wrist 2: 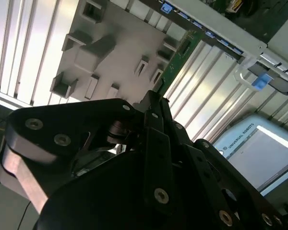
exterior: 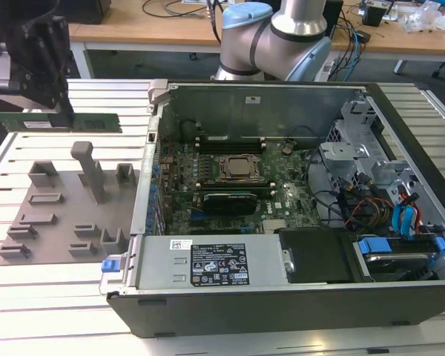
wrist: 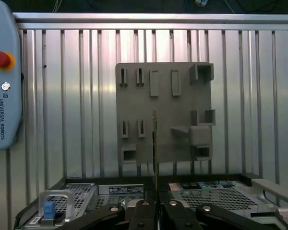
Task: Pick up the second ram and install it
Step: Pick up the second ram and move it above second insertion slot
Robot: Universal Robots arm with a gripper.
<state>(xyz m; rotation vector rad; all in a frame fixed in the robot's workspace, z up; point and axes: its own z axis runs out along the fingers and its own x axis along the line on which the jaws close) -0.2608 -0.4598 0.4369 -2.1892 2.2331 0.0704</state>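
Note:
The second ram (exterior: pixel 59 121) is a long narrow green stick, held level in the air above the grey fixture plate (exterior: pixel 63 211) at the exterior view's left. My black gripper (exterior: pixel 48 110) is shut on it from above, well clear of the plate. In the first wrist view the ram (wrist: pixel 155 143) appears edge-on as a thin line running out from between my fingers (wrist: pixel 145 209). In the second wrist view its green end (wrist 2: pixel 179 61) sticks out past the gripper (wrist 2: pixel 152 99). The open computer case (exterior: pixel 156 297) with the green motherboard (exterior: pixel 282 194) lies at the exterior view's right.
The grey plate carries several upright blocks and slots, one tall post (exterior: pixel 87 169) among them. Inside the case are the CPU socket (exterior: pixel 241 169), cables and drive bays (exterior: pixel 397 222). A teach pendant (wrist: pixel 2 81) lies beside the slatted table (exterior: pixel 52 297).

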